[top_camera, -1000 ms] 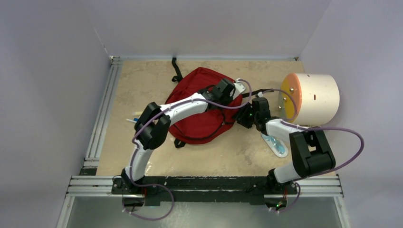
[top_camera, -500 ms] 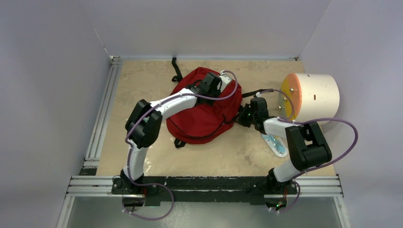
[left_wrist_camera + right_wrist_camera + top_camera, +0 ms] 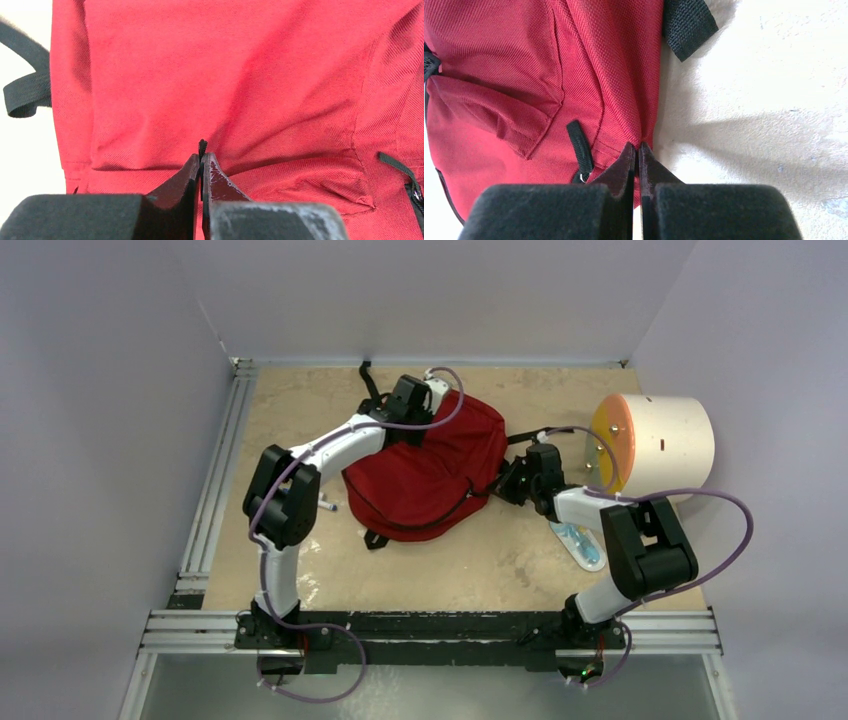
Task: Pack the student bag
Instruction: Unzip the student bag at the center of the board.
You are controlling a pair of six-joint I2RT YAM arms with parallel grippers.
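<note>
the student bag [image 3: 430, 480] lies flat in the middle of the bench [image 3: 300, 420]. it is red and soft, with black straps.

the left fingers [image 3: 200, 159] are at the far left corner of the bag, up on top of the red cloth. they are pressed tight together. a tiny black bit pokes out between the tips, and the wrinkles in the cloth run right to that spot. it looks like they pinch a small part of the bag there, but i cannot tell just what the black bit is. a black strap [image 3: 25, 95] loops off the bag's side onto the bench.

the right fingers [image 3: 631, 155] are at the bag's right edge, low down by the bench. they are closed tight too. their tips meet right on the thin red edge, so they seem to nip it. a little black tab [image 3: 580, 150] sits on the bag just beside them.

the left arm [image 3: 330, 445] bends at the elbow and reaches far over to the back of the bag. the right arm [image 3: 640, 540] folds back on itself, with its wrist stretched out to the left. a big cream drum [image 3: 665, 445] with an orange face lies on the bench behind that arm, apart from the bag.
</note>
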